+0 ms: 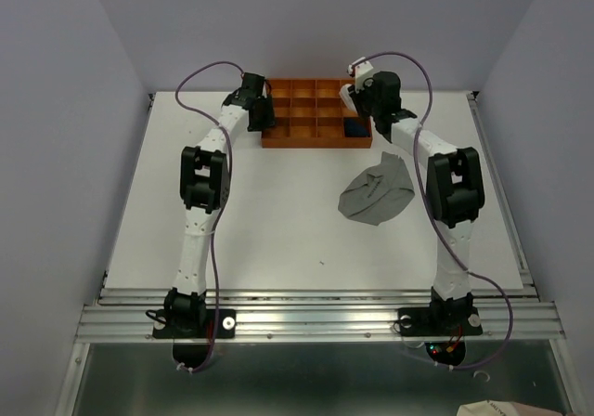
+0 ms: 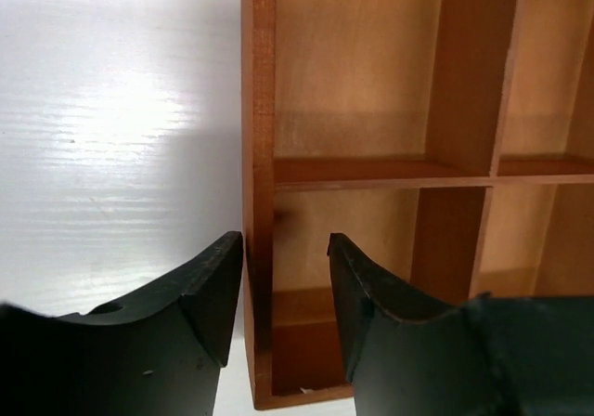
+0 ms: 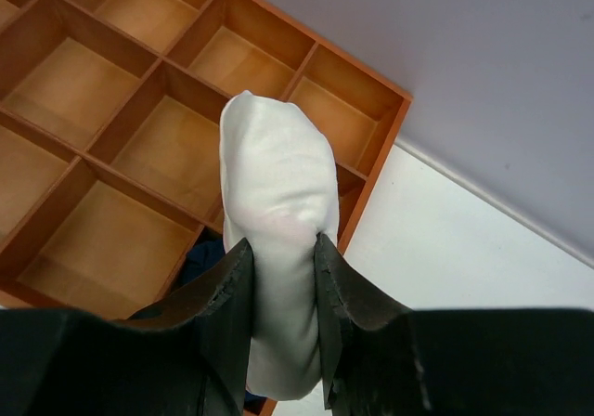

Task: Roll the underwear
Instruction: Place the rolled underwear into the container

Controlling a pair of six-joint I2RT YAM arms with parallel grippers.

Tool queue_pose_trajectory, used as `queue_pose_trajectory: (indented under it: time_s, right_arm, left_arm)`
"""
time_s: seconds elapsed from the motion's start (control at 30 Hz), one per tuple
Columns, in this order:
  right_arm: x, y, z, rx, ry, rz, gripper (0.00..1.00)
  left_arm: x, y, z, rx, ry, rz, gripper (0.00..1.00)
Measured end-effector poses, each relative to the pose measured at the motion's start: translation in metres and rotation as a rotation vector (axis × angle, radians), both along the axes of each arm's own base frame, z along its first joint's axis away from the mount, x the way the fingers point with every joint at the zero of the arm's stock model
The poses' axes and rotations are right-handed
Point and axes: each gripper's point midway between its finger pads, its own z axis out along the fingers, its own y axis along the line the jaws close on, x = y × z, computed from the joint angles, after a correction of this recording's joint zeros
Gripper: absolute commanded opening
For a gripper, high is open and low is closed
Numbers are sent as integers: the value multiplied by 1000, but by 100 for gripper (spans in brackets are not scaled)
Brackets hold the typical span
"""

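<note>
In the right wrist view a rolled pale pink-white underwear is pinched upright by my right gripper, held over the right end of the wooden divided tray. Under it a navy underwear lies in a compartment, also visible from above. The grey underwear lies crumpled on the table in front of the tray's right end. My left gripper straddles the tray's left wall: one finger outside against the wall, the other inside the corner compartment with a gap left.
The tray stands at the back middle of the white table, its other compartments bare wood. Both arms reach over the table to the tray's two ends. A metal rail runs along the near edge.
</note>
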Motion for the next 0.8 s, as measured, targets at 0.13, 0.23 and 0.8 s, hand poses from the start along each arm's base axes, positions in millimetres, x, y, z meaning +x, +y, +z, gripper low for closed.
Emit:
queue_pose_trajectory:
  time_s: [0.13, 0.23, 0.8]
  right_arm:
    - [13, 2, -10, -35, 5, 12, 1]
    - [16, 5, -17, -56, 8, 36, 1]
    - [10, 34, -47, -277, -5, 147, 1]
  left_arm:
    - [3, 4, -7, 5, 0, 17, 48]
    - [6, 5, -11, 6, -4, 24, 46]
    - [16, 5, -9, 1, -44, 33, 44]
